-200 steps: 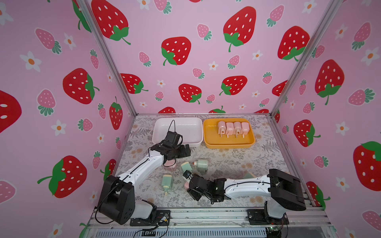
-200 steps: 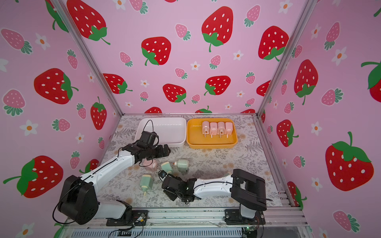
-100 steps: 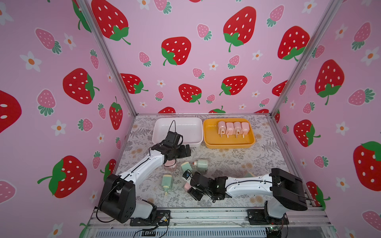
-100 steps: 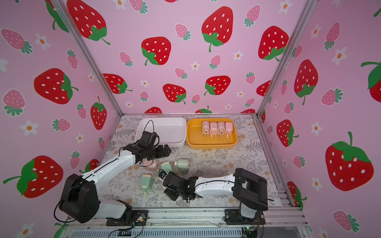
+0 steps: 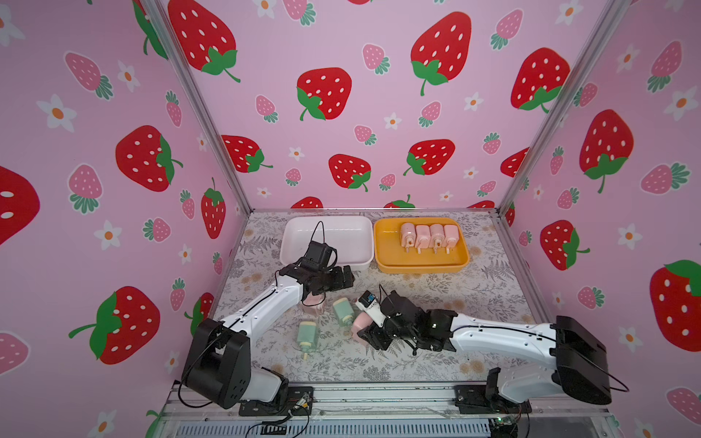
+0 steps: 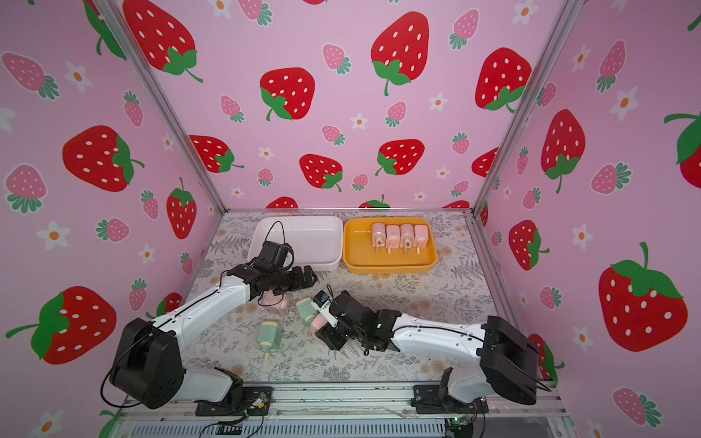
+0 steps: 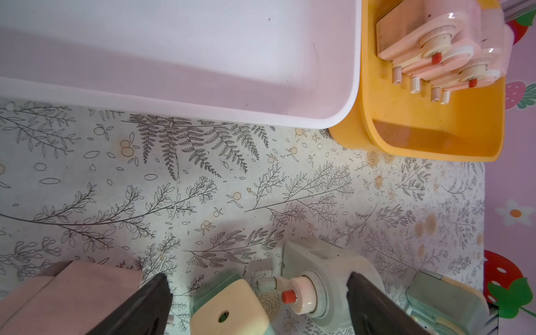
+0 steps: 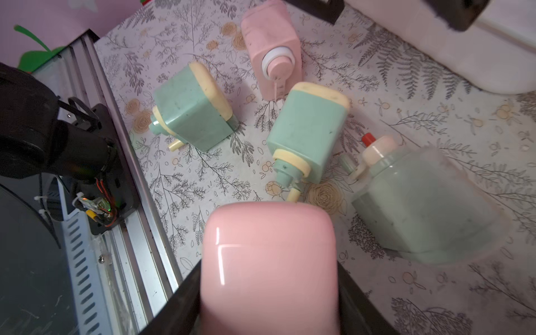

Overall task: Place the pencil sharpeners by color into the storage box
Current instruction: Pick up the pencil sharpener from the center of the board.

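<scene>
- R gripper [image 8: 268, 293]: jaws clamped on a pink sharpener [image 8: 269, 246], one jaw on each side, rounded end toward wrist cam. Both top views put it front-centre of the mat [image 5: 379, 364], next to the loose pile. It's off the mat.
- L gripper [image 7: 256, 277]: jaws spread wide, nothing in them. It sits just in front of the white box [image 5: 341, 235], over the pile. Wrist view shows two greens below, between the jaws; can't tell the clearance.
- yellow box [image 5: 383, 265]: back of mat, right beside white box, on R-arm side. It holds four pink sharpeners [image 5: 422, 237] in a row, side by side, cranks toward the front.
- Loose on mat: 4 green sharpeners [image 8: 310, 139] lying on their sides, three near each other but apart, one off to the right; one is blurred in R wrist view.
- loose pink sharpener [image 8: 271, 55]: on mat past the greens, partly under L arm in both top views.
</scene>
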Robot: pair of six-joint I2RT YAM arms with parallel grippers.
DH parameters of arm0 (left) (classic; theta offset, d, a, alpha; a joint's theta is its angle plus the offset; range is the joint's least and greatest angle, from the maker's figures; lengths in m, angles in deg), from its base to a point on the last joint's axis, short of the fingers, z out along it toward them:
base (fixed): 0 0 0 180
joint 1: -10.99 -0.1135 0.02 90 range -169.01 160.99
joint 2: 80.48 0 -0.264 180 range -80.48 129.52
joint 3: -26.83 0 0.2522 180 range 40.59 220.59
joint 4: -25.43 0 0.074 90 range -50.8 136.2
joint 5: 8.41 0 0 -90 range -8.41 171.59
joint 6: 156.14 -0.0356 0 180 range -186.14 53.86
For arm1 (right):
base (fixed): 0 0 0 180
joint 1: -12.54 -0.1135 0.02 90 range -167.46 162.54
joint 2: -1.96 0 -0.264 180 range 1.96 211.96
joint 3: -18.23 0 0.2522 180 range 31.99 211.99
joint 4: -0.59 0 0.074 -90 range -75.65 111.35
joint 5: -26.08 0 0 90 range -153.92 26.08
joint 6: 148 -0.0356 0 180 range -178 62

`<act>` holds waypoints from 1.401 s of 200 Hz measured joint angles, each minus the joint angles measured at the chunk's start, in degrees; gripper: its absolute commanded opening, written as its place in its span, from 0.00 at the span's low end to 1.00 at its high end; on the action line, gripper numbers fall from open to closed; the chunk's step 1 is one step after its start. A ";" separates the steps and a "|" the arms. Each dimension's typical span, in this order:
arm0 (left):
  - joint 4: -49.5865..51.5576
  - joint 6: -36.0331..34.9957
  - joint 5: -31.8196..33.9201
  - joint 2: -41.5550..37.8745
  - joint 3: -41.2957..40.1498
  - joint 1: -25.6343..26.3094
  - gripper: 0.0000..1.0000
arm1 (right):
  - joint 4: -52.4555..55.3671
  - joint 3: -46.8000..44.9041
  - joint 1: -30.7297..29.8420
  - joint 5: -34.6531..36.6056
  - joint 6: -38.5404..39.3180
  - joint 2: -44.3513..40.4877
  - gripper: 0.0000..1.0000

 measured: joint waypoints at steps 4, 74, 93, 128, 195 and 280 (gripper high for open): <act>-0.07 -0.02 -0.13 0.00 0.00 0.02 1.00 | -0.04 -0.24 0.72 -0.20 -0.04 -0.90 0.00; -1.38 0.24 -1.09 1.84 1.62 0.61 0.99 | -6.14 -4.76 12.26 -2.49 -2.60 -10.58 0.00; -1.77 0.39 -1.62 2.97 2.36 0.98 1.00 | -6.60 -3.41 14.16 0.52 -3.50 -9.33 0.00; -2.03 0.42 -2.45 4.83 4.87 1.55 1.00 | -6.54 2.75 17.94 6.71 -6.36 -2.99 0.00; -2.43 -0.39 -2.89 11.32 12.09 1.57 1.00 | -3.04 15.39 25.97 11.04 -7.85 9.07 0.00; -0.07 -3.52 -0.28 25.53 26.80 1.92 1.00 | 4.94 38.56 29.79 21.62 -7.63 30.14 0.00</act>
